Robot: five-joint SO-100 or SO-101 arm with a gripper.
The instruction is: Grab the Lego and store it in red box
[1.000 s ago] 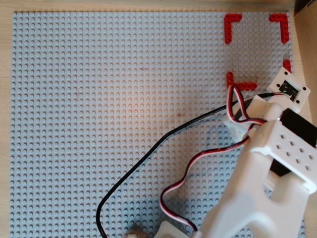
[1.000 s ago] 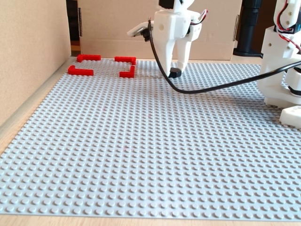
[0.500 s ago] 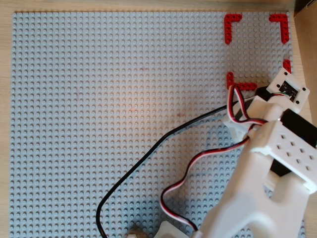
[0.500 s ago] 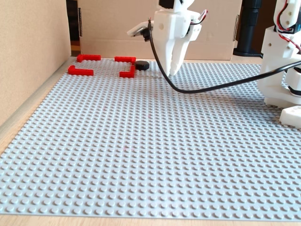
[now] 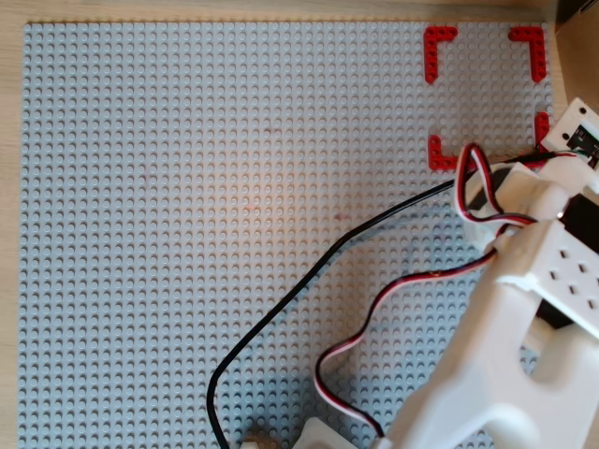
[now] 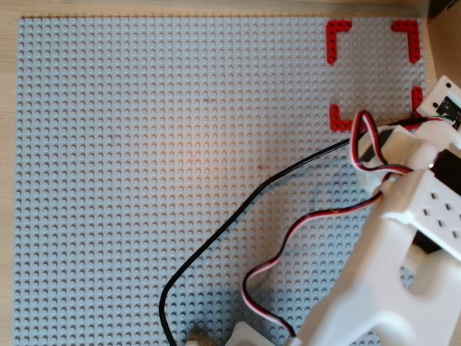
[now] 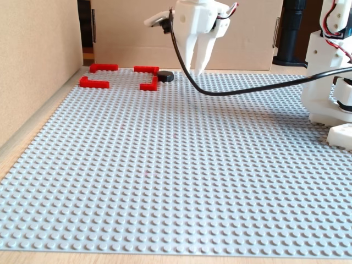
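Observation:
In the fixed view the black Lego (image 7: pixel 165 76) lies flat on the grey baseplate (image 7: pixel 176 165), just outside the red box (image 7: pixel 93 83), touching or almost touching its right-hand corner piece. My gripper (image 7: pixel 197 70) hangs fingers down above the plate, a little to the right of the Lego and empty. Its fingers stand together. In both overhead views the red box (image 5: pixel 438 37) (image 6: pixel 337 29) sits at the top right. The white arm (image 5: pixel 524 309) (image 6: pixel 403 238) covers the gripper and the spot just below the box, so I cannot make out the Lego there.
A black cable (image 7: pixel 247 88) sags from the gripper toward the arm's base (image 7: pixel 330 82) at the right, and it crosses the plate in an overhead view (image 5: pixel 309 281). A cardboard wall (image 7: pixel 33 66) stands along the left in the fixed view.

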